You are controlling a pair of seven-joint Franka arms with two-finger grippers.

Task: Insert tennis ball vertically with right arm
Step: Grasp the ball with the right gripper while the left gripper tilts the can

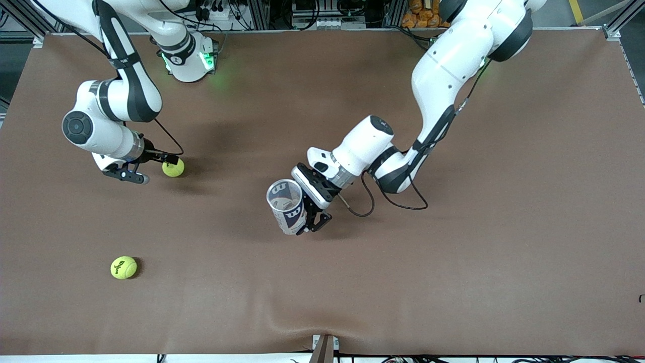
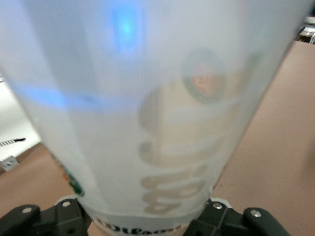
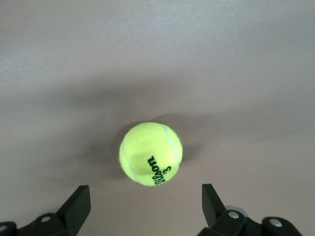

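Right wrist view, tennis ball (image 3: 150, 153) just ahead of spread jaws, untouched

Right pincer (image 1: 151, 168) spread low; left pincer (image 1: 308, 214) clamped.

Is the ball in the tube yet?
Not yet. Done: the left gripper holds the clear ball tube upright, mouth open. Happening: the right gripper is open above a tennis ball on the table. Left: grab, carry, drop in.

High front camera, two close wrist cameras
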